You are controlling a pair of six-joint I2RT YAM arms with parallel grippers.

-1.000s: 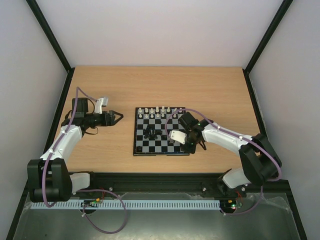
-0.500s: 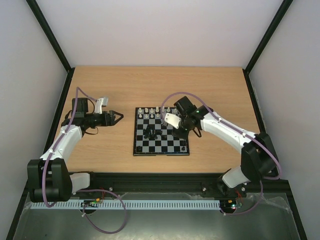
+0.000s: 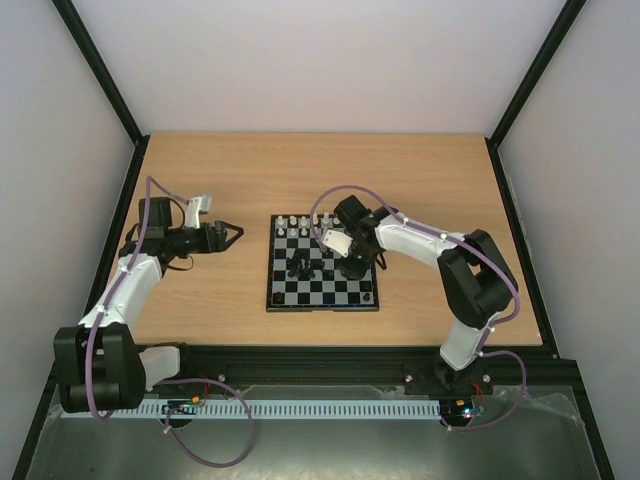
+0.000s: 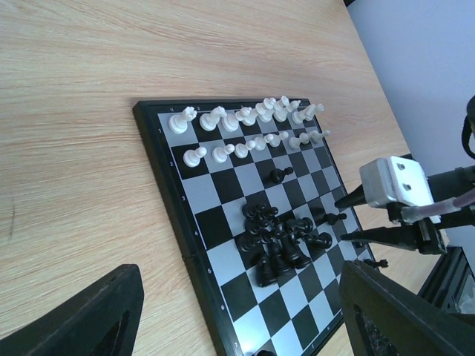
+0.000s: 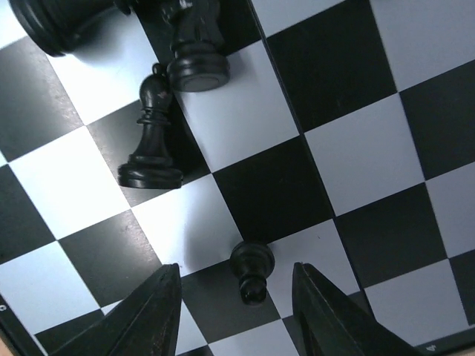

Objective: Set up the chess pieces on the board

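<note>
The board (image 3: 290,292) lies mid-table. White chess pieces (image 3: 310,225) stand in its two far rows. Black chess pieces (image 3: 300,265) are heaped at its middle. My right gripper (image 3: 352,265) is low over the board's right side. In the right wrist view it (image 5: 237,311) is open, with a small black pawn (image 5: 251,268) standing between the fingers (image 5: 148,319), untouched. A black bishop (image 5: 151,141) lies nearby. My left gripper (image 3: 235,235) is open and empty over the table left of the board. Its view shows the white rows (image 4: 245,119), the black heap (image 4: 278,237) and the right gripper (image 4: 349,219).
A lone black pawn (image 4: 278,176) stands near the white rows. Another black piece (image 4: 378,262) sits at the board's right edge. Black frame posts and pale walls bound the wooden table (image 3: 200,180) on the left, right and back.
My right gripper has swung from the board's near right edge up and leftward, onto the board over the black pawn. My left arm has barely shifted.
</note>
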